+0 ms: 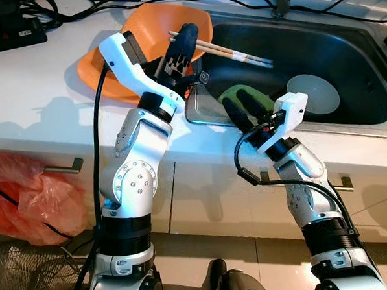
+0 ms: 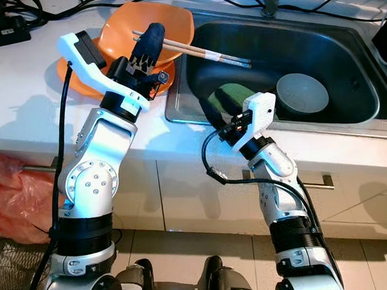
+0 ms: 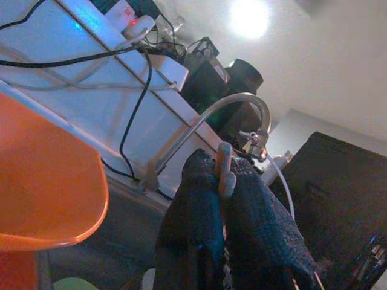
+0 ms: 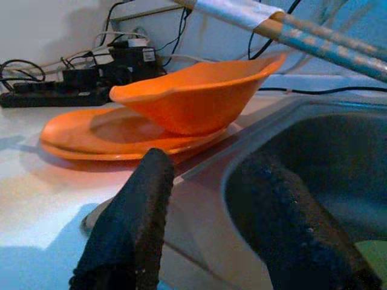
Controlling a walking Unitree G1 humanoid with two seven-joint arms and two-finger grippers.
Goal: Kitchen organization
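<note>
Sink (image 1: 344, 52) rim under gripped chopsticks (image 1: 221, 50), right fingers (image 1: 234, 113) spread.

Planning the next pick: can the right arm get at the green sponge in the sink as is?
Probably yes. The right pincer is open at the sink's near edge, with the green sponge just below its fingers. The chopsticks in the left pincer sit higher and farther back, apparently clear of that path.

The left gripper (image 1: 183, 47) hides a stretch of the chopsticks (image 1: 231, 51) and part of the orange bowl (image 1: 161, 26) beside the sink (image 1: 345, 59). In the sink, the right gripper's fingers (image 1: 234, 113) cover much of a green thing (image 1: 252, 95), too hidden to identify. Behind the sink, the tap (image 1: 282, 0) is cut off by the top edge.
</note>
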